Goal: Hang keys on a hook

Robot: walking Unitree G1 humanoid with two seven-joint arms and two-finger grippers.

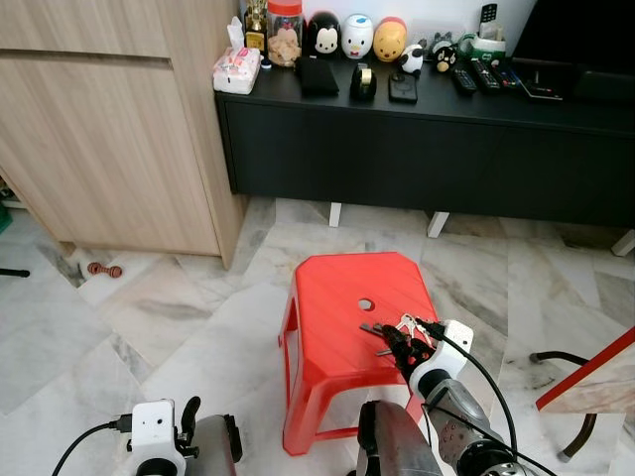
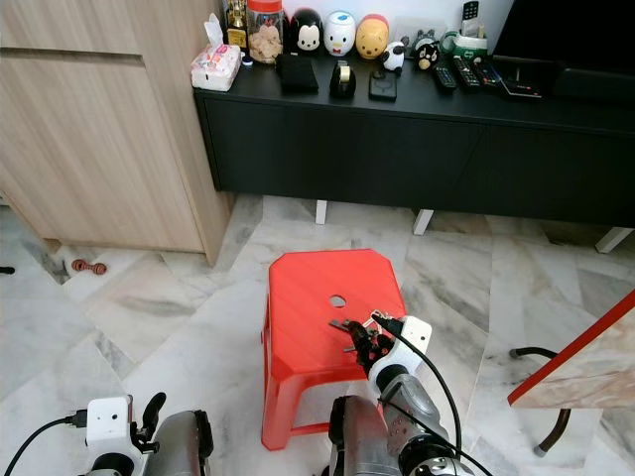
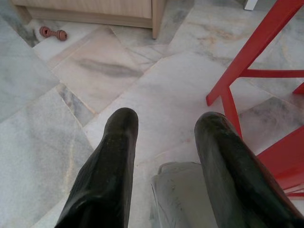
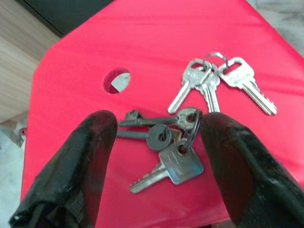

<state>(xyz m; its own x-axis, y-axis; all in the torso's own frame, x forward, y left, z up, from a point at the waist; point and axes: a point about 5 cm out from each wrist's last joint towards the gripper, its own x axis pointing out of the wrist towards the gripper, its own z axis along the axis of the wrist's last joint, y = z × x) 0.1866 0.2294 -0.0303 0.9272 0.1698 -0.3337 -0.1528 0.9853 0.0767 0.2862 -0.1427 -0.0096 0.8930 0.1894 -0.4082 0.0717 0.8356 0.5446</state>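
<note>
The task is only beginning: the keys point(image 4: 190, 128) are lying on the red stool point(image 1: 337, 297), not yet lifted. The right gripper point(image 4: 156, 137) is hovering over them, jaws spread wide on either side of the bunch, gripping nothing. The left gripper point(image 3: 166, 142) is hanging idle near the floor, jaws apart and empty. Picking up, carrying and hanging are all left. No hook is recognisable among the clutter on the dark cabinet point(image 1: 417, 139).

— Are we boxed in above the red stool point(image 1: 337, 297)?
— No, its top is bare around the keys point(image 4: 190, 128); our right gripper point(image 4: 156, 142) straddles them, fingers apart.
— Beyond it?
— The black cabinet point(image 1: 417, 149) blocks us.
</note>
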